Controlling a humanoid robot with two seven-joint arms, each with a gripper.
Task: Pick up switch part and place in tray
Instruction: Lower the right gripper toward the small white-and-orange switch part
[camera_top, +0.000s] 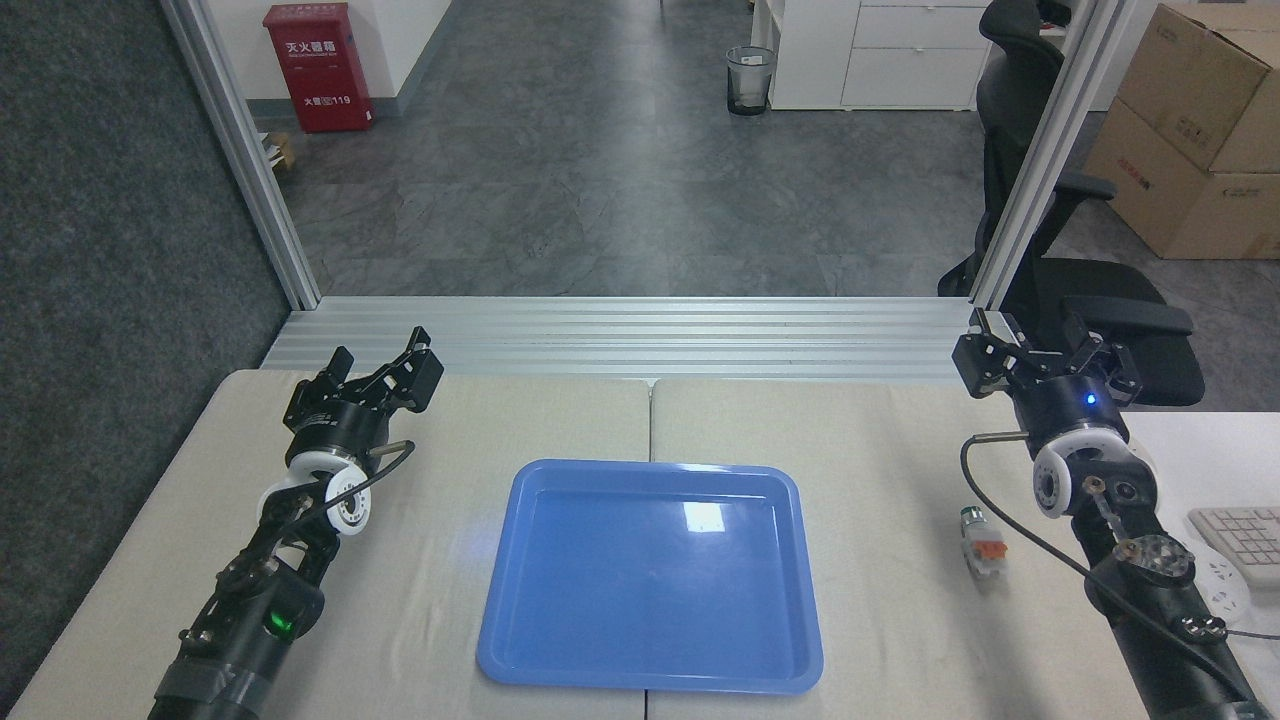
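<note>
From the head view, your right gripper (1045, 345) is spread wide and empty; the switch part (979, 540) lies below and left of it, outside the tray (560, 660). Left gripper (385, 365) is also open. Pickup not yet begun: lower, then close.

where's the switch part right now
In the head view the switch part lies on the table's right side, outside the blue tray and apart from its right rim, just left of the right arm, nearer the camera than the right end effector.

Blue tray (500, 640); white, orange-red switch part (980, 540).
</note>
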